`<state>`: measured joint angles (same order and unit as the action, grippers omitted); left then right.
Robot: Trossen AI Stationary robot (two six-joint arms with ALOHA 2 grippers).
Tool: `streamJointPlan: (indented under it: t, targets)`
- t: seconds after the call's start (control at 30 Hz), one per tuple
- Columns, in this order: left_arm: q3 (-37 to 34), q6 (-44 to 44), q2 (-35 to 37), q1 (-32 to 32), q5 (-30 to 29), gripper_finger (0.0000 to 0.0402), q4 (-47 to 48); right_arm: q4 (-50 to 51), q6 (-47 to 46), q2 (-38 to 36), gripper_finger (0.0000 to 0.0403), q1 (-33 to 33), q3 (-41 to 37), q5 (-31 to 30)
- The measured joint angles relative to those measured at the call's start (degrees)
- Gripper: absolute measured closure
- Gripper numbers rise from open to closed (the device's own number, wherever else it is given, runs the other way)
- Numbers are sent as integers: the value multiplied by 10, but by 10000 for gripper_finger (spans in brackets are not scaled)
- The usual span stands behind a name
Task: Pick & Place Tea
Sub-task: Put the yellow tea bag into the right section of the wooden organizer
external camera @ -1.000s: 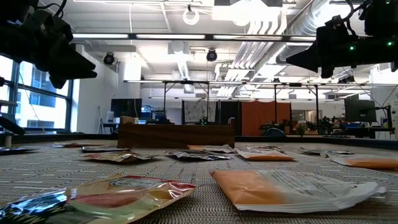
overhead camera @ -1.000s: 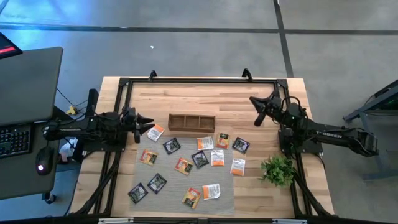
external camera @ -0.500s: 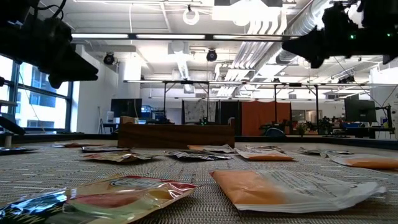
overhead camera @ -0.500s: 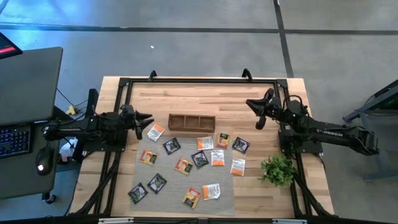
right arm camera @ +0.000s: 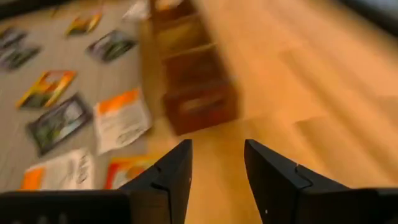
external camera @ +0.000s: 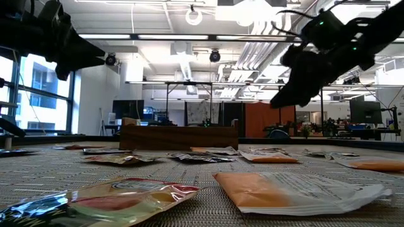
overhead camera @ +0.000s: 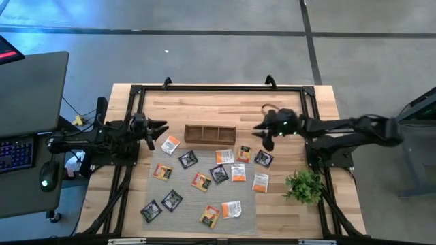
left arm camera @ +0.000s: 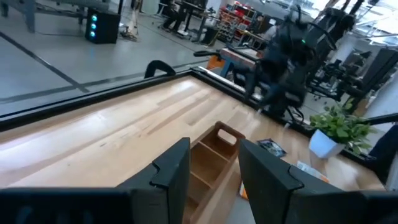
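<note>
Several flat tea sachets lie on a grey mat (overhead camera: 184, 194): black ones (overhead camera: 188, 159), orange ones (overhead camera: 162, 171) and white ones with orange print (overhead camera: 238, 173). My right gripper (overhead camera: 257, 129) hangs open above the bare wood, just right of the wooden three-part box (overhead camera: 210, 133), and tips down toward the box and the sachets (right arm camera: 121, 118). Its fingers (right arm camera: 168, 174) hold nothing. My left gripper (overhead camera: 163, 127) stands open and level at the mat's far left corner, above a white sachet (overhead camera: 170, 143), also with nothing in it.
A small green plant in a white pot (overhead camera: 304, 185) stands at the right, near the table's right frame. A black frame (overhead camera: 218, 87) runs round the table's far edge and sides. Bare wood (overhead camera: 225, 109) lies between the box and the far edge.
My right gripper has swung from the table's far right toward the left, down and forward to the box's right end, and has tipped from level to slanting downward. My left gripper has tipped up a little, to level, without shifting place. The sachets lie as before.
</note>
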<state>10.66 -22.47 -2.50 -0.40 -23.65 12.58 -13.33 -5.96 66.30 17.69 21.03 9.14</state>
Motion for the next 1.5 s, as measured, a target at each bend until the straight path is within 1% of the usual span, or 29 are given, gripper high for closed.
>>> streamJointPlan:
  t: [0.1,0.23,0.33,0.53,0.67,0.8,0.9,0.97,1.03,1.13,1.23,1.3,1.5]
  targets:
    - [0,1,0,0,-10,266,0,-5,8,59,254,-37,16,-12]
    - [0,1,0,0,-10,266,6,-15,-6,131,253,-78,27,-36]
    - [0,1,0,0,-10,266,9,-25,-20,180,253,-100,31,-66]
    - [0,1,0,0,-10,266,9,-57,-21,256,254,-115,32,-122]
    - [0,1,0,0,-10,266,9,-67,-28,282,259,-115,35,-131]
    - [0,1,0,0,-10,266,11,-65,-15,284,291,-114,35,-129]
    - [0,1,0,0,-10,266,14,-65,0,285,335,-114,34,-131]
    - [0,1,0,0,-10,266,14,-66,11,285,373,-113,34,-131]
    - [0,1,0,0,-10,266,14,-69,22,286,394,-114,34,-129]
    - [0,1,0,0,-10,266,14,-76,17,282,386,-113,31,-119]
    - [0,1,0,0,-10,266,14,-59,19,249,390,-114,29,-93]
    - [0,1,0,0,-10,266,14,-34,25,211,399,-116,26,-84]
    - [0,1,0,0,-11,266,14,4,72,76,399,-115,27,-116]
